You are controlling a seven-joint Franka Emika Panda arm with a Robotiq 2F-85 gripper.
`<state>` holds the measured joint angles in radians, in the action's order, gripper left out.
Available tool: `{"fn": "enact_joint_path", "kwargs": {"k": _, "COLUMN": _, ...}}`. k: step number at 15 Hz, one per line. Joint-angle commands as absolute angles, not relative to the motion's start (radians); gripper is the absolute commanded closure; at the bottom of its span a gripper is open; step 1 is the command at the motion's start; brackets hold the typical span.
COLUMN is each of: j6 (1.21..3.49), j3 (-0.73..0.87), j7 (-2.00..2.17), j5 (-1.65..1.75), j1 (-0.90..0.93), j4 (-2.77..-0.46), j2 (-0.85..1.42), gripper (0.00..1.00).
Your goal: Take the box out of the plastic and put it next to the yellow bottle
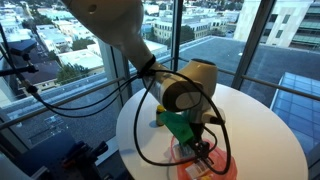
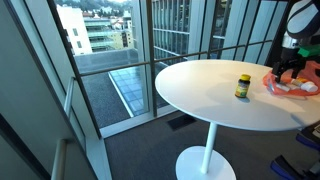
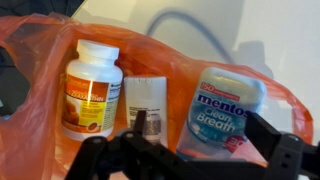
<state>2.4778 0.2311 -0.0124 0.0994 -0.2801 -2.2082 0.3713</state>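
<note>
An orange plastic bag (image 3: 40,60) lies open on the round white table (image 2: 200,100). It also shows in both exterior views (image 1: 218,166) (image 2: 285,88). Inside it lie a blue-and-white Mentos Clean Breath box (image 3: 228,110), a narrow white box (image 3: 146,105) and a white-capped pill bottle with an orange label (image 3: 90,90). My gripper (image 3: 200,140) is open, low over the bag, with its fingers on either side of the Mentos box and nothing held. It also shows in both exterior views (image 1: 203,148) (image 2: 292,68). The yellow bottle (image 2: 243,86) stands upright on the table, apart from the bag.
The table stands beside floor-to-ceiling windows (image 2: 110,50) with a railing outside. A black cable (image 1: 140,130) loops from the arm over the table. The table's edge (image 2: 165,95) is near the yellow bottle's far side.
</note>
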Motion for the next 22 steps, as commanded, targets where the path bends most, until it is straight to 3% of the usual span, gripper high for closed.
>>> {"fn": "enact_joint_path", "kwargs": {"k": 1, "j6": 2.516, "j3": 0.219, "j7": -0.023, "j5": 0.055, "j1": -0.280, "j4": -2.198, "j2": 0.397, "gripper": 0.00}}
{"fn": "enact_joint_path", "kwargs": {"k": 17, "j6": 2.688, "j3": 0.193, "j7": -0.025, "j5": -0.075, "j1": -0.291, "j4": -2.266, "j2": 0.409, "gripper": 0.00}}
{"fn": "enact_joint_path", "kwargs": {"k": 18, "j6": 2.693, "j3": 0.192, "j7": -0.025, "j5": -0.082, "j1": -0.293, "j4": -2.266, "j2": 0.413, "gripper": 0.25}}
{"fn": "enact_joint_path", "kwargs": {"k": 19, "j6": 2.697, "j3": 0.192, "j7": -0.025, "j5": -0.084, "j1": -0.293, "j4": -2.267, "j2": 0.414, "gripper": 0.26}}
{"fn": "enact_joint_path", "kwargs": {"k": 22, "j6": 2.699, "j3": 0.198, "j7": -0.020, "j5": -0.079, "j1": -0.285, "j4": -2.280, "j2": 0.391, "gripper": 0.51}}
